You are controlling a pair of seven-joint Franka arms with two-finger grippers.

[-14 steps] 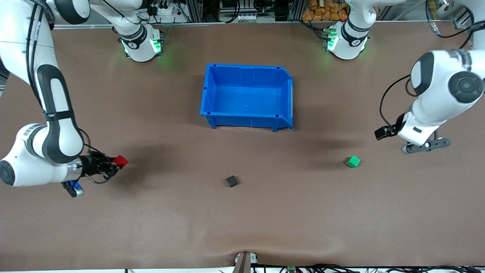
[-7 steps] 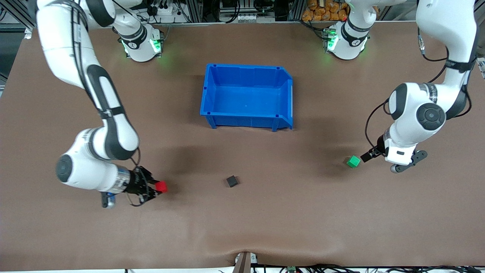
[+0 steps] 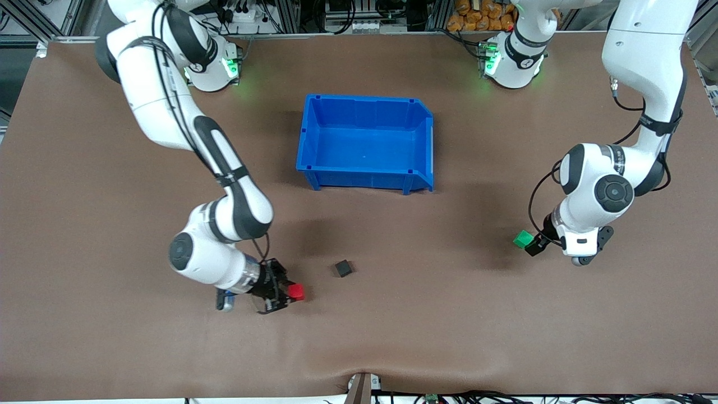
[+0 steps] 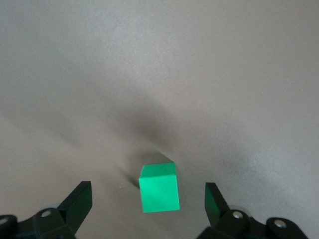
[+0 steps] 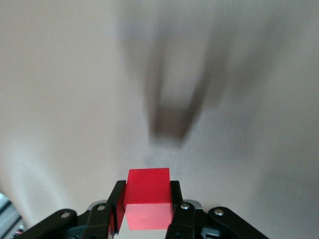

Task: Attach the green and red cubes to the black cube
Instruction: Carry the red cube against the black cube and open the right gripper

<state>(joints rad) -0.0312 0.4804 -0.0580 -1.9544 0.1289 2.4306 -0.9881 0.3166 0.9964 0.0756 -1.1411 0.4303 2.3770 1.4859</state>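
A brown table (image 3: 112,348) carries a blue bin (image 3: 367,143) near the robots' bases. Nearer the front camera sits the black cube (image 3: 344,268). The right gripper (image 3: 287,294) is clamped on the red cube (image 3: 295,291), over the table beside the black cube. The left wrist view shows the left gripper (image 4: 147,209) spread wide about the green cube (image 4: 159,187), untouched, at the left arm's end.

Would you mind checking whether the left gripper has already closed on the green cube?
No, in the left wrist view the green cube sits on the table between the left gripper's open fingers, untouched.
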